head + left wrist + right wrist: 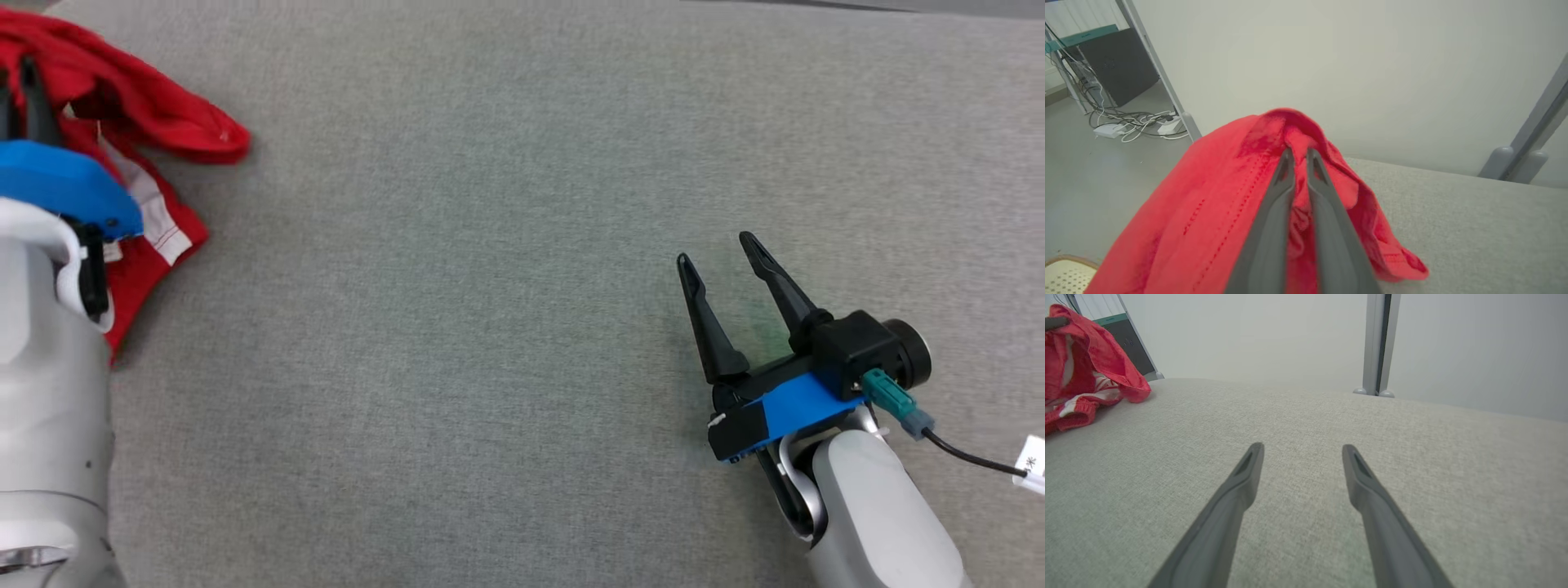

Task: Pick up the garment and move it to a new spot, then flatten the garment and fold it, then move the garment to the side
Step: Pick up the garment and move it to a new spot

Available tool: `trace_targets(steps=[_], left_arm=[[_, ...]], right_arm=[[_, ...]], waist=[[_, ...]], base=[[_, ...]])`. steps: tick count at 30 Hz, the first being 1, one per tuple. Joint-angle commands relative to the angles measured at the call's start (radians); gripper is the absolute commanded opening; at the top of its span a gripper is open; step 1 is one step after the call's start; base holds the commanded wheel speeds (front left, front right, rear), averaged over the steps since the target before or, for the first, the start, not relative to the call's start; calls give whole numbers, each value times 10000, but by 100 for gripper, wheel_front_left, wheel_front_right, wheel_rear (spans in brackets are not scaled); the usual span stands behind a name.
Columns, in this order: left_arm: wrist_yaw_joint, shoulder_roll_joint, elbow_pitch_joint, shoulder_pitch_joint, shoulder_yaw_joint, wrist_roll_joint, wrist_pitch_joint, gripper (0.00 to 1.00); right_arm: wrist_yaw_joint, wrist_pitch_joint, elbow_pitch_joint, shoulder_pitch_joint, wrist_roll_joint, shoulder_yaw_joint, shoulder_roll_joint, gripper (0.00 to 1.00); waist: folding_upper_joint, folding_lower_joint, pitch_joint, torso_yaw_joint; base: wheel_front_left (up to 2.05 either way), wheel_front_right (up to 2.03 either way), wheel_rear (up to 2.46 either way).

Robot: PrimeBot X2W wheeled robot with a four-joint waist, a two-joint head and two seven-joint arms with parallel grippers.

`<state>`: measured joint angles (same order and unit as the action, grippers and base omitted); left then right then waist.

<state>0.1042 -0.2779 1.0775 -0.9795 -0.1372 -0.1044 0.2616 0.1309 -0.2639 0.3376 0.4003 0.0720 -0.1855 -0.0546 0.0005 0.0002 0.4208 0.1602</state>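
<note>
**Left arm.** The left gripper (1298,153) has its fingers pressed nearly together, pinching a raised fold of the red garment (1208,204). The pale forearm runs in from the near left.

**Garment.** It is bunched, with white-striped trim showing. It sits at the far left of the grey padded surface (522,327) and peaks at the pinch.

**Right arm.** The right gripper (714,249) has its fingers spread wide with nothing between them. It is low over bare surface well to the right of the garment, tips pointing away from the robot.

**Beyond the garment.**
- A tangle of cables (1135,122) lies on the floor.
- A dark panel (1118,61) stands behind the cables.
- A pale wall closes the background.
- A metal post (1378,343) stands past the surface's far edge, right of the garment.
</note>
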Motion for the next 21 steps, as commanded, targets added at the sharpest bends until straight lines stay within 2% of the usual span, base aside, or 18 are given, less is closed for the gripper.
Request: trace_targets(steps=[1,12,21], left_arm=[[52,173,-269,115,107,55,43,0],[276,1232,-2049,685,1414,70,49,0],[265,2002,-2795,981,3530,-847,50,0]], right_arm=[[-3,-9,-35,-152,54,82,16,100],[-3,-9,66,-587,309,70,39,100],[-3,-9,-17,-766,509,131,38,100]], waist=[[-5,-2,-266,-259],[-5,-2,-960,-1544],[-5,-2,-1204,-2778]], base=[[0,0,0],[0,0,0],[0,0,0]])
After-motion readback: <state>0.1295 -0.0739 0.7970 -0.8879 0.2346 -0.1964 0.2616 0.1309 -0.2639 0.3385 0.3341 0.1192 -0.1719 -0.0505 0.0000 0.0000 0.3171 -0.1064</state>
